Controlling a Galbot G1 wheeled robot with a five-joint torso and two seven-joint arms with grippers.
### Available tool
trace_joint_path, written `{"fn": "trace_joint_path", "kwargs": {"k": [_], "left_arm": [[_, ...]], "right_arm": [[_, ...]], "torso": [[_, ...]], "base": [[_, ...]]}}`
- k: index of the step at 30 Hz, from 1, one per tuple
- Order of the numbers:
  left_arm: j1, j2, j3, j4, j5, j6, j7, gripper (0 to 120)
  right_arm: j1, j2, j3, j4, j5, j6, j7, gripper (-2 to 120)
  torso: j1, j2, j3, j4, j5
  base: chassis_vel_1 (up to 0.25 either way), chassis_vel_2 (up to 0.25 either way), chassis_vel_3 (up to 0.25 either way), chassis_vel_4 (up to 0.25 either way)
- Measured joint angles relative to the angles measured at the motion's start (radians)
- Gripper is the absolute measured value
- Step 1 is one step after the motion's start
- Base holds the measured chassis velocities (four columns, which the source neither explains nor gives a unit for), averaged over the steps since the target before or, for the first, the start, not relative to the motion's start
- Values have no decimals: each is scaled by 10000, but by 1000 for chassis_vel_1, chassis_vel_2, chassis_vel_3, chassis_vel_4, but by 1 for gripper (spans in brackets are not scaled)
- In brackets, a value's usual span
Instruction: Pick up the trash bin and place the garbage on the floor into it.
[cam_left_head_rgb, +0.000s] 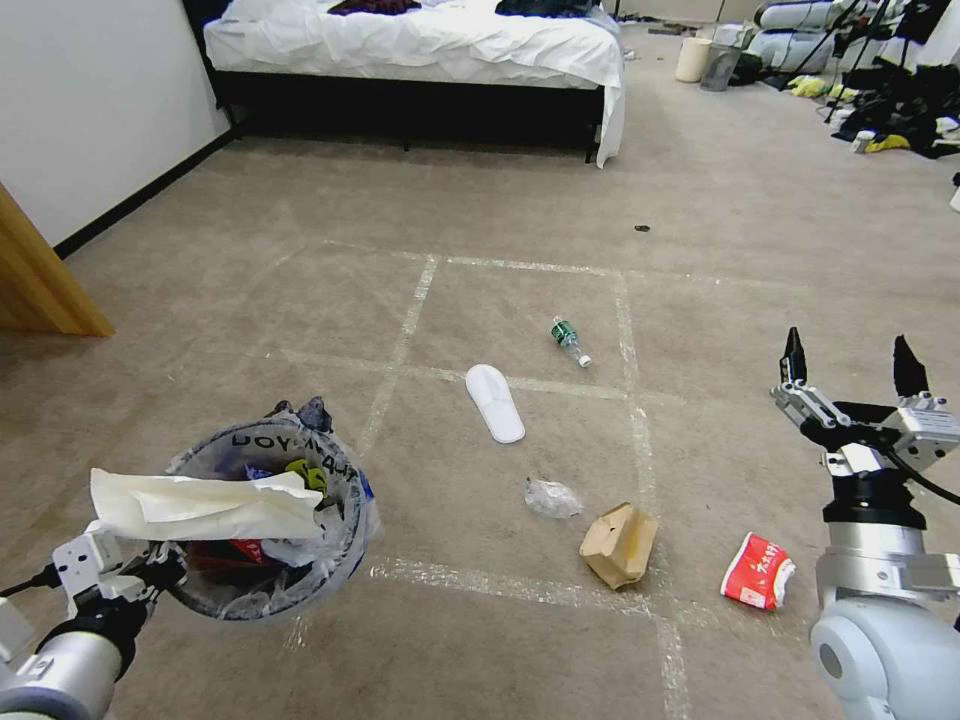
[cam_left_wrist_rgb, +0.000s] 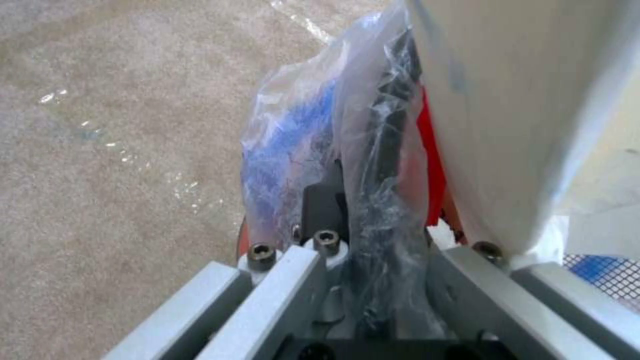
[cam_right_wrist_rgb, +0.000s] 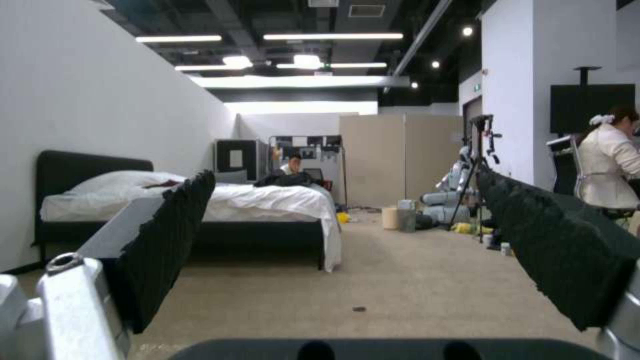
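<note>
Five litter pieces lie mid-frame on taped beige carpet (cam_left_head_rgb: 300, 300); the slipper sole (cam_left_head_rgb: 494, 402) runs lengthwise up-frame, bottle (cam_left_head_rgb: 570, 341) cap pointing lower right. My left gripper (cam_left_head_rgb: 150, 560) clamps the trash bin (cam_left_head_rgb: 270, 510) rim lower left; my right gripper (cam_left_head_rgb: 852, 365) hovers spread open.

Left gripper (cam_left_head_rgb: 150, 565) fingers hidden behind bin (cam_left_head_rgb: 345, 545) rim and liner; bin interior partly covered by tissue (cam_left_head_rgb: 200, 505).

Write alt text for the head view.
The left gripper holds the trash bin by its rim above the carpet; the right gripper hangs open. On the floor lie a slipper, bottle, paper bag and red wrapper.
</note>
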Motion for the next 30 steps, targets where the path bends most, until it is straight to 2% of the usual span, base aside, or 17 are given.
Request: {"fn": "trace_joint_path", "kwargs": {"k": [16, 30], "left_arm": [[57, 40, -11, -23, 69, 3, 23, 1], [-7, 50, 48, -1, 8, -4, 47, 1]], "right_arm": [[-33, 97, -4, 43, -35, 18, -52, 99], [-165, 122, 30, 126, -105, 18, -85, 99]], "torso": [[0, 0, 0, 0, 0], [0, 0, 0, -5, 1]], "base": [[-2, -2, -3, -3], [-52, -58, -54, -56]]}}
